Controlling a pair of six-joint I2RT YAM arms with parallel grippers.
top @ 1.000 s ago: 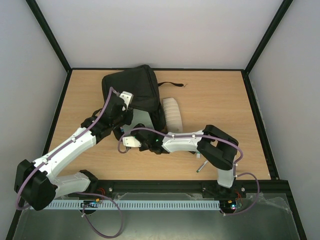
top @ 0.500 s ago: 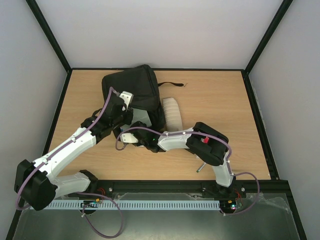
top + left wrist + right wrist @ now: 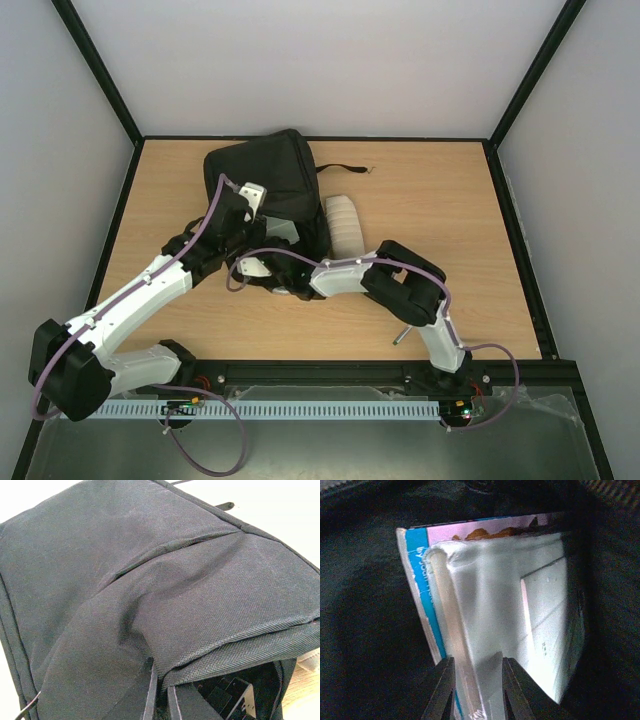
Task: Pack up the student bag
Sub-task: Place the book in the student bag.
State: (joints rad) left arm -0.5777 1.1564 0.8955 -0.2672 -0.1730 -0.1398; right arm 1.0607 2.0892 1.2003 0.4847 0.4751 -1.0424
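Two arms meet at the near mouth of the black bag (image 3: 272, 172), which lies toward the back left of the wooden surface (image 3: 440, 200). Over the last second the right arm has folded in and pushed leftward, its elbow sliding closer to the bag, while the left arm has not budged. I read that as the right claw (image 3: 477, 672) reaching, open and empty, deeper into the opening.

From overhead neither claw's tips can be seen, only the wrists crowded at the bag's mouth. The right wrist camera fills that gap: its claw is open over a whitish packet (image 3: 495, 605) and a blue-edged book, dark lining all around them. The left wrist camera shows the left claw (image 3: 160, 700) pressed together on a fold of the bag's fabric, apparently holding the flap up. The overhead view shows a white ribbed thing (image 3: 345, 225) just beside the bag's right side, not yet packed.
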